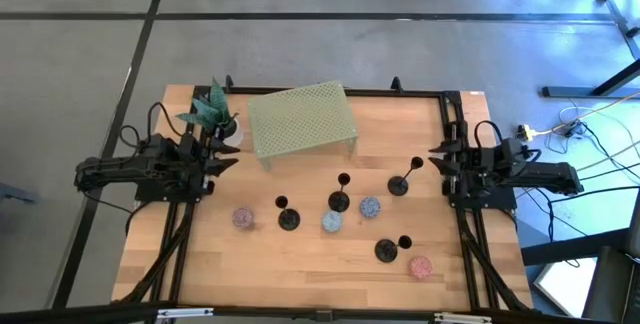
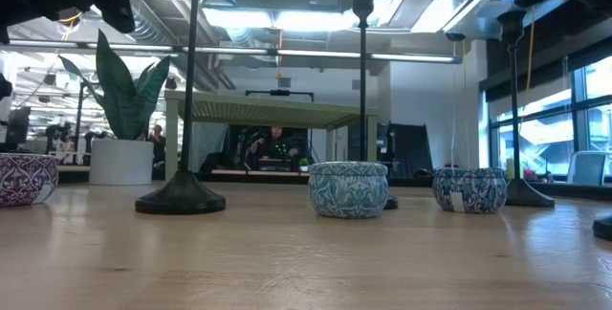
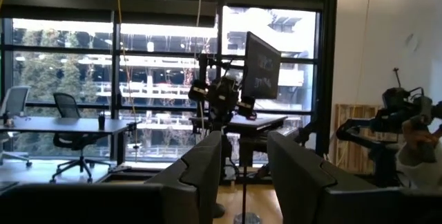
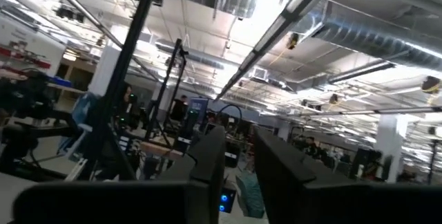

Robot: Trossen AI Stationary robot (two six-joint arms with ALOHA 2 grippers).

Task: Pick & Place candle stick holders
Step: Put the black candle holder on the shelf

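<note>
From above, nearest the front edge, at about 5 o'clock of the surface: a pink tin. Just beside it, toward 10 o'clock: the first holder of the four candle stick holders.

One row farther, near the middle, from 9 toward 3 o'clock: purple tin, second holder, light blue tin, third holder, darker blue tin. Then the fourth holder, near the right end effector but apart from it. All four upright.

Farther back, at 12 o'clock: a green mesh shelf. At 10 o'clock: a plant. At the 9 o'clock edge: the left end effector, well apart from every holder.

Shown only in the low view: the side shape of the holders. Round flat base of the second holder, thin stem, small cup high up. Third holder behind the light blue tin. Fourth holder beyond the darker blue tin.

Shown also in the wrist views: the gap between the fingers, readable from above. Left end effector: fingers apart, nothing between them, one thin stem farther off in line with the gap. Right end effector: fingers a little apart, nothing clamped. Beside it a dark slanted bar, impossible to say what.
</note>
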